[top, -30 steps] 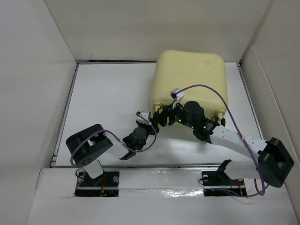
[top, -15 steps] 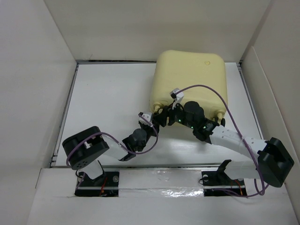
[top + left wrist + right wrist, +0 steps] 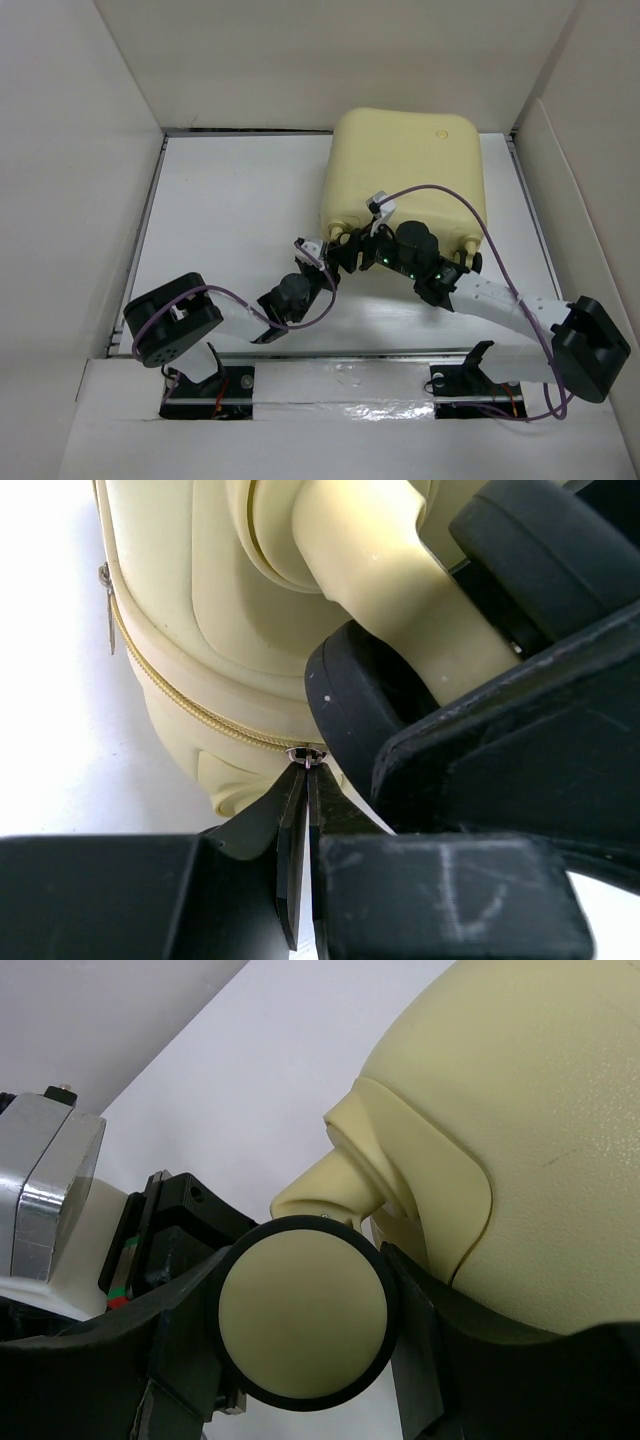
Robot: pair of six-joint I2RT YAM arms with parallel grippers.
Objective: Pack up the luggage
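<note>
Atop the luggage [image 3: 410, 165] sits a round emblem [image 3: 437, 131], too small to read.

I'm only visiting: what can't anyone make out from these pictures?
- What is inside the luggage: its closed shell hides it in every view.
- Where the zipper goes past its pull: left wrist view, the caster wheel and the left gripper, shut on the pull, cover it.
- Both grippers' fingertips in the top view: too small, under the arms' wrists.
- Table below the right gripper: right wrist view, the gripped wheel blocks it.
</note>
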